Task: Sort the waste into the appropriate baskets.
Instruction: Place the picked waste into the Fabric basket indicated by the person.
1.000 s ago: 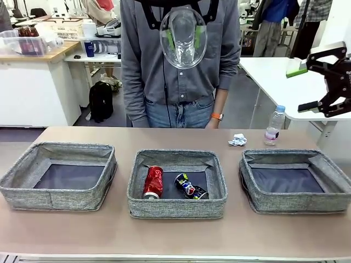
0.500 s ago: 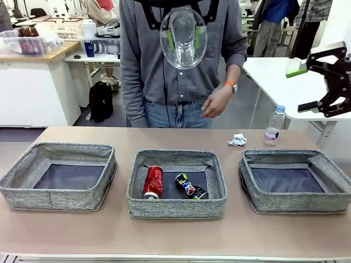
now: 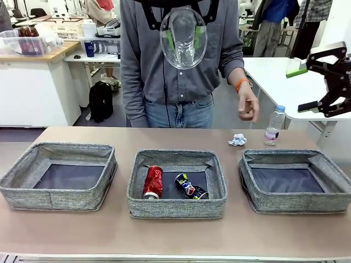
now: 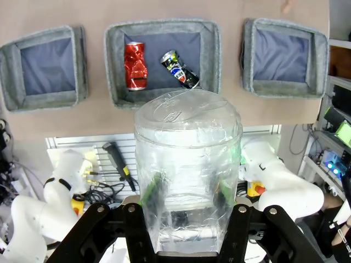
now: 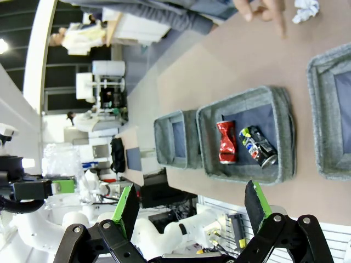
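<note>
Overall progress: by my reckoning two of five pieces are binned; one is in hand; two wait on the table (image 3: 109, 230)
Left basket (image 3: 52, 198): holds nothing
Middle basket (image 3: 176, 208): red drink can (image 3: 153, 182) and dark blue-and-yellow can (image 3: 191, 186) lie side by side on its base
Left gripper (image 4: 187, 219): raised high above the middle basket; jaws closed on the clear plastic cup (image 3: 183, 37)
Paper wad (image 3: 237, 140): on the table beyond the baskets; a person's hand (image 3: 248, 107) hovers above it, apart
Water bottle (image 3: 273, 126): upright just right of the wad
Right basket (image 3: 299, 204): holds nothing
Right gripper (image 3: 303, 87): up at the right; jaws wide apart, nothing between them
Writing: blue-and-yellow can shows a round red-white-blue emblem; lettering on cans and bottle too small to read
</note>
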`<action>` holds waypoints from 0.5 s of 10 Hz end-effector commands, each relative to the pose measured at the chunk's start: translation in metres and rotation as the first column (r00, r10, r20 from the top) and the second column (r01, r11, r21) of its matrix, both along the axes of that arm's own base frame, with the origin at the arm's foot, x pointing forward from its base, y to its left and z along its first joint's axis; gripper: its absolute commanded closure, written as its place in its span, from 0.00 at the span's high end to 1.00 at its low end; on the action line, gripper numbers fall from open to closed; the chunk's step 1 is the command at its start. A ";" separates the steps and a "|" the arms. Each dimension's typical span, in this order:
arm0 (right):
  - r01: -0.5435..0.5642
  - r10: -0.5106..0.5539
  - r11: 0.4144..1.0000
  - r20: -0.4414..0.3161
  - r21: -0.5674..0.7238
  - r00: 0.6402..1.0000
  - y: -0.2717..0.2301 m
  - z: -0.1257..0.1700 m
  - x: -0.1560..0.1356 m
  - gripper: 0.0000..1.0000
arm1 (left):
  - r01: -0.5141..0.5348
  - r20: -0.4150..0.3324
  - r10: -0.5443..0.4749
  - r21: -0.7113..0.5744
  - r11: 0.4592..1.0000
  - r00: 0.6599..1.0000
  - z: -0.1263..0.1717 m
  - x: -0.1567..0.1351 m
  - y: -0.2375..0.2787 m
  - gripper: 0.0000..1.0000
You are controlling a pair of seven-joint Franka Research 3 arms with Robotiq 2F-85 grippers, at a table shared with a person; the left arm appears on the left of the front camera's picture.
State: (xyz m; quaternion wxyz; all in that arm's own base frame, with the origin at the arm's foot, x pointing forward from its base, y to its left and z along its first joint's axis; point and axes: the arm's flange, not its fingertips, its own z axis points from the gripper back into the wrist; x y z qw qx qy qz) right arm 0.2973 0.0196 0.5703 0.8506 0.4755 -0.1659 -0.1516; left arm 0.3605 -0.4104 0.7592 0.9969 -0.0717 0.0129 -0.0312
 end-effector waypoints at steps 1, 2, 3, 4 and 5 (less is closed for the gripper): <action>0.000 0.000 1.000 0.006 0.010 1.000 0.002 0.002 0.001 1.00 | -0.001 0.010 0.001 0.001 1.000 1.000 0.004 -0.001 0.001 0.43; 0.000 0.000 1.000 0.006 0.010 1.000 0.002 0.002 0.001 1.00 | -0.001 0.010 0.001 0.001 1.000 1.000 0.004 -0.001 0.001 0.43; 0.000 0.000 1.000 0.006 0.010 1.000 0.002 0.002 0.001 1.00 | -0.001 0.010 0.001 0.001 1.000 1.000 0.004 -0.001 0.001 0.43; 0.000 0.000 1.000 0.006 0.010 1.000 0.002 0.002 0.001 1.00 | -0.001 0.010 0.001 0.001 1.000 1.000 0.004 -0.001 0.001 0.43; 0.000 0.000 1.000 0.006 0.010 1.000 0.002 0.002 0.001 1.00 | -0.001 0.010 0.001 0.001 1.000 1.000 0.004 -0.001 0.001 0.43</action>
